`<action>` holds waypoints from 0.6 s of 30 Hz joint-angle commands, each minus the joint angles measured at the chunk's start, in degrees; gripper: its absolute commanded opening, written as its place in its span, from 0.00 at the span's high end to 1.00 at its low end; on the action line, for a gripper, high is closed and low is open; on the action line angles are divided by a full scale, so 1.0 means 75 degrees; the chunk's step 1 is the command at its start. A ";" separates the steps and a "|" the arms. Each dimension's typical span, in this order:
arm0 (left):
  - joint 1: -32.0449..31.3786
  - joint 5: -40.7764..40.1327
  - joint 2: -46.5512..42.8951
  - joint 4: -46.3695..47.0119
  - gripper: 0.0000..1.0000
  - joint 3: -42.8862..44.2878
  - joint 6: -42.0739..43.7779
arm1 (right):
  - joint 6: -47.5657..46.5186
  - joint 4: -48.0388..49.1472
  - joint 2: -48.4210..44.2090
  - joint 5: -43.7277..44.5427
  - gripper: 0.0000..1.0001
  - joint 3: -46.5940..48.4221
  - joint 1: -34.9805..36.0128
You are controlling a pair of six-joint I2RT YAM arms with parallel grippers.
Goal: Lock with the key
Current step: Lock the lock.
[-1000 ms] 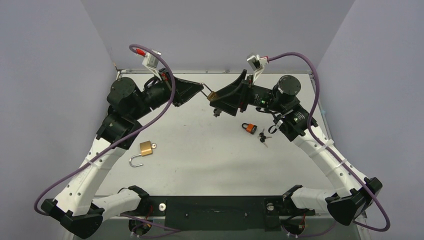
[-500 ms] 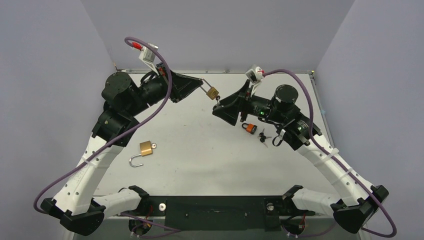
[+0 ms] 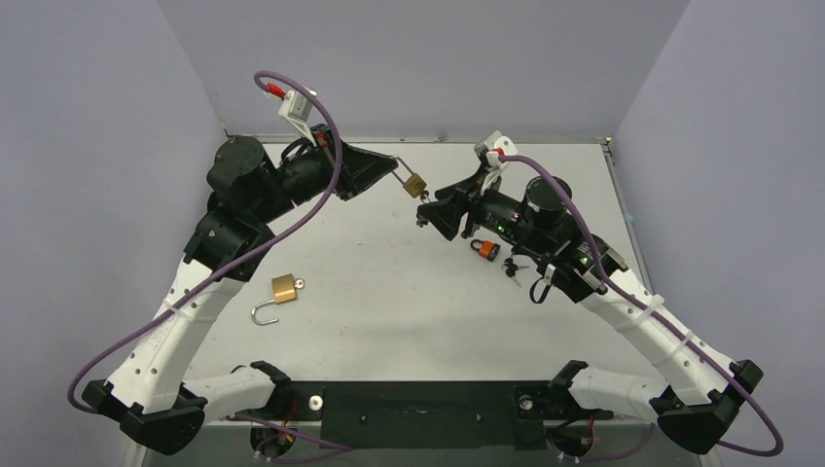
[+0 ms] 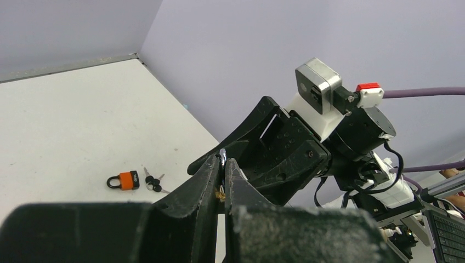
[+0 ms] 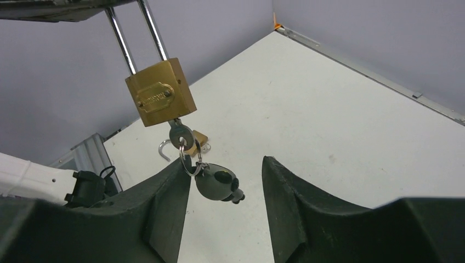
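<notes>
While the left claw point(image 4: 222, 163) pinches the brass padlock point(image 5: 160, 92) by its shackle point(image 5: 124, 48), the right claw point(image 5: 226, 162) gapes.

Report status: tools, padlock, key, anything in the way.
Left tool shut on shackle of brass padlock, held off the table. Right tool open, key in keyhole, fob dangling between its fingers. Nothing blocking; orange padlock on table below.
</notes>
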 commanded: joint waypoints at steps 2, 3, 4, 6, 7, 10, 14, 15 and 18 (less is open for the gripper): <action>-0.0006 0.0006 0.0053 0.0273 1.00 0.0358 0.0040 | -0.0365 0.0124 -0.0158 0.0716 0.56 0.0454 0.0289; -0.0006 0.0013 0.0068 0.0283 1.00 0.0349 0.0028 | -0.0386 0.0111 -0.0145 0.0776 0.56 0.0467 0.0323; -0.0006 0.0020 0.0076 0.0293 1.00 0.0348 0.0013 | -0.0431 0.0099 -0.0130 0.0805 0.58 0.0488 0.0395; -0.0006 0.0044 0.0091 0.0322 1.00 0.0342 -0.0005 | -0.0501 0.0034 -0.0094 0.0869 0.61 0.0529 0.0466; -0.0006 0.0048 0.0093 0.0330 1.00 0.0351 -0.0004 | -0.0518 0.0003 -0.0084 0.0910 0.65 0.0533 0.0486; 0.0000 0.0045 0.0119 0.0327 1.00 0.0361 -0.0007 | -0.0545 -0.0051 -0.0046 0.0944 0.79 0.0575 0.0514; 0.0003 -0.0056 0.0132 0.0323 1.00 0.0346 0.0022 | -0.0601 -0.0249 0.0014 0.1019 1.00 0.0596 0.0545; 0.0011 -0.0067 0.0137 0.0325 1.00 0.0352 0.0033 | -0.0628 -0.0274 0.0021 0.1068 1.00 0.0549 0.0562; 0.0058 -0.0057 0.0174 0.0320 1.00 0.0421 0.0098 | -0.0659 -0.0363 -0.0027 0.1189 1.00 0.0405 0.0573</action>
